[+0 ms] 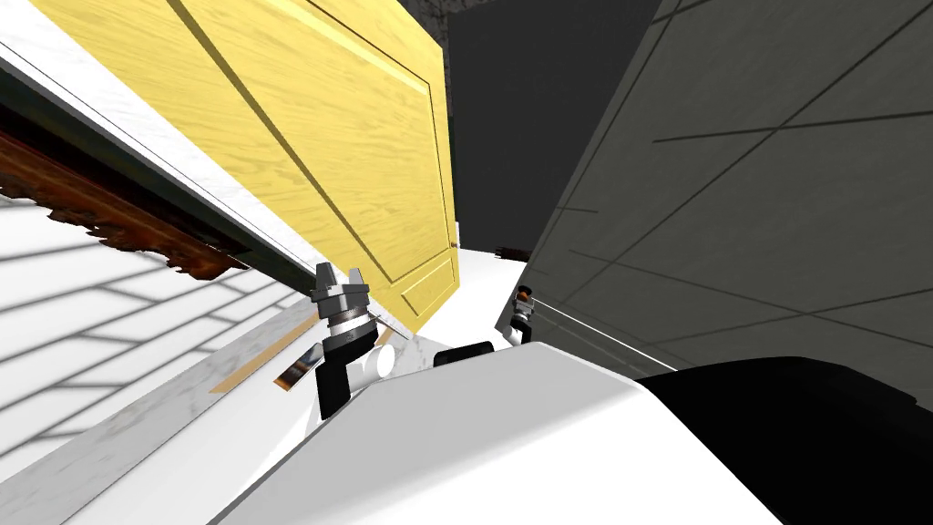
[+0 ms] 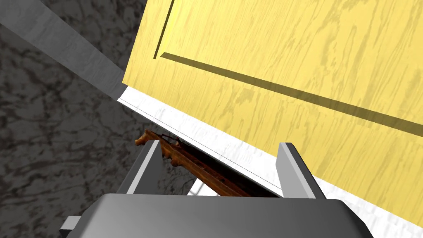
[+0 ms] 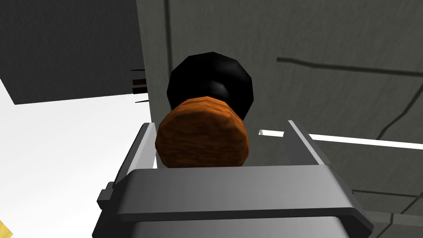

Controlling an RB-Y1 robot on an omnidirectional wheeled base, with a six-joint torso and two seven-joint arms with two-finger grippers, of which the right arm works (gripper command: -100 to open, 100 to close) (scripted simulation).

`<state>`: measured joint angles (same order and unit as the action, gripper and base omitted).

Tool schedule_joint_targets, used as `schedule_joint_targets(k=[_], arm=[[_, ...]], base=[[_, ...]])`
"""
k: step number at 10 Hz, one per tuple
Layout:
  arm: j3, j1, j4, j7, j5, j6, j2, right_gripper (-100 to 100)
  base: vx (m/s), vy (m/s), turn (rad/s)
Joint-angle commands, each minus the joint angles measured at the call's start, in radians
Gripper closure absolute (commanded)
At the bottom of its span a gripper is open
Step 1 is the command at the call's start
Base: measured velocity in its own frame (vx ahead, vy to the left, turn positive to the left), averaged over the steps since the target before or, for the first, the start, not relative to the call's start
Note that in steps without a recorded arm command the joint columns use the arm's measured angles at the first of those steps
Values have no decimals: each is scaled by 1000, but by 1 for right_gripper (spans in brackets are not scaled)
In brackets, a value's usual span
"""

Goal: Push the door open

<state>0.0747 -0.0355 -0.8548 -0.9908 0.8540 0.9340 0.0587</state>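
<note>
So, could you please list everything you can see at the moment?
yellow panelled wooden door: one, yellow, ahead on the left.
white marbled strip: one, white, between the door and the trim.
carved dark brown wooden trim: one, brown, alongside that strip.
dark grey lined wall: one, grey, on the right.
round orange-brown knob: one, orange-brown, on a black ball at the grey wall's edge.
white tiled floor: one, white, far left.
left pincer: one, grey, open, near the door's lower corner, trim showing between its fingers.
right pincer: one, grey, open, its fingers either side of the knob.
</note>
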Motion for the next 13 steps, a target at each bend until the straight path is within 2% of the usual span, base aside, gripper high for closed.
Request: schedule_joint_targets(k=[1,2,5,9,10,11,13], arm=[[29,-1,-3,8,16,11,10,100],[29,-1,-3,8,16,11,10,100],[66,-1,-4,16,43,18,-1,100],[99,-1,-4,23,67,24,-21,100],[105,-1,-4,25,71,25,-25,100],[96,-7,-12,28,67,17,-28,100],[120,-6,-10,38,87,32,-15,100]], base=[[136,-17,-50],[103,-15,-38],[178,-19,-78],[199,-17,-55],[185,-22,-60],[79,-9,-21],[148,-67,-35]])
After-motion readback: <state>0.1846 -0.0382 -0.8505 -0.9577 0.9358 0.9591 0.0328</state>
